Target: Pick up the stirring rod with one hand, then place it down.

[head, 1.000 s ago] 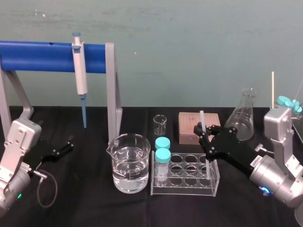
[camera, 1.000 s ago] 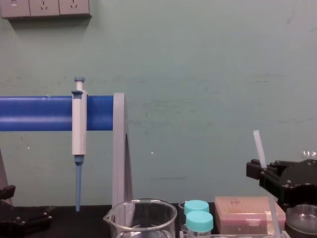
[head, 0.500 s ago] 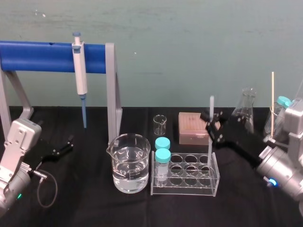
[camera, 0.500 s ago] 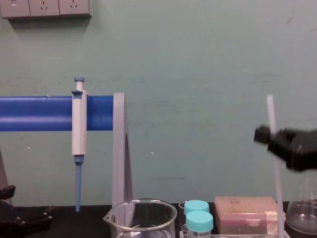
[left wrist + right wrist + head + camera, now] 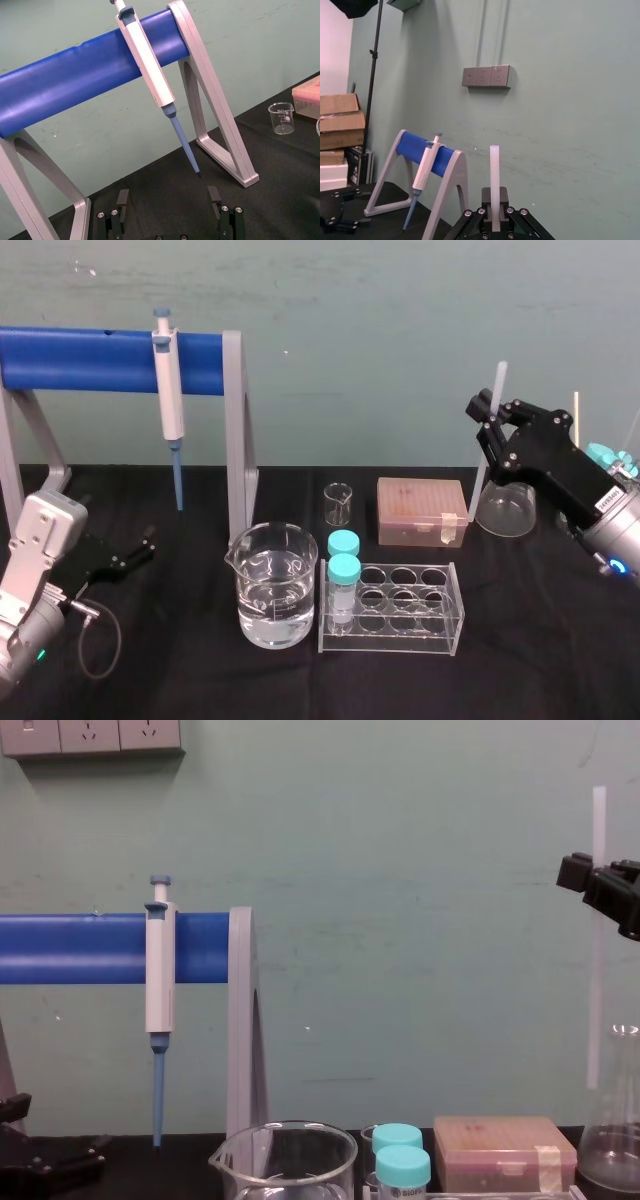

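The stirring rod is a thin translucent-white stick, nearly upright, high above the table at the right. My right gripper is shut on its upper part, so a short end sticks out above the black fingers. In the chest view the stirring rod hangs down from the right gripper at the right edge, and its lower end is close to the flask's neck. The right wrist view shows the stirring rod rising between the closed fingers. My left gripper rests open, low at the left, near the stand.
A white-and-blue pipette hangs on a blue-barred stand at the left. In the middle are a water beaker, a clear tube rack with two blue-capped tubes, a small beaker and a pink box. A flask stands below the rod.
My right gripper has lifted the stirring rod out of the tube rack, carrying it up and to the right. The left arm has not moved.
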